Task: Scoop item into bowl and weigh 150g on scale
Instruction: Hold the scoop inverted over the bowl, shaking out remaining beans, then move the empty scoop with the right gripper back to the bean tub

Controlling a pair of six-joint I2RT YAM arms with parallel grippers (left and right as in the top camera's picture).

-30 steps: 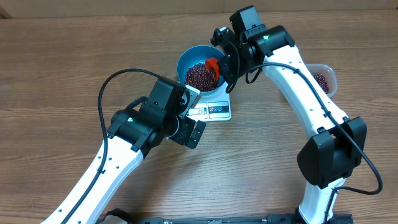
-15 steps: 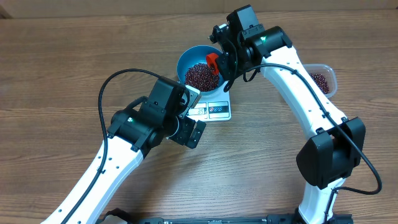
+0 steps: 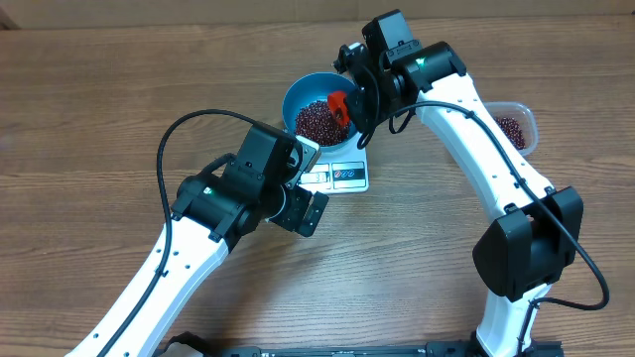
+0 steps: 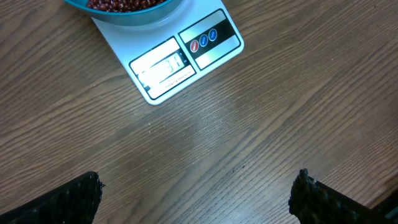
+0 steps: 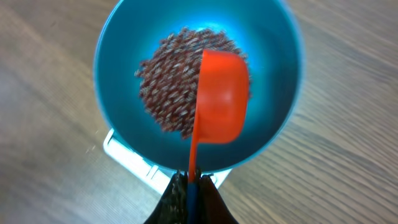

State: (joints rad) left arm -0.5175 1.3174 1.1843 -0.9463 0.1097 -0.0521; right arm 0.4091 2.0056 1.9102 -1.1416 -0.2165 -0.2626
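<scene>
The blue bowl (image 3: 293,99) stands on the white scale (image 3: 342,176) and holds a heap of dark red-brown beans (image 3: 316,121). My right gripper (image 3: 359,99) is shut on the thin handle of an orange scoop (image 3: 338,102). In the right wrist view the scoop (image 5: 221,102) hangs over the beans (image 5: 168,81) inside the bowl (image 5: 267,50), its handle pinched in the gripper (image 5: 193,180). My left gripper (image 4: 198,186) stands wide open over bare wood just in front of the scale (image 4: 180,59), holding nothing.
A clear plastic tub (image 3: 516,129) with more beans sits at the right, partly behind the right arm. The scale's lit display and buttons (image 4: 208,38) face the left arm.
The right gripper and scoop have stayed in about the same place over the bowl. The left arm has stayed still.
</scene>
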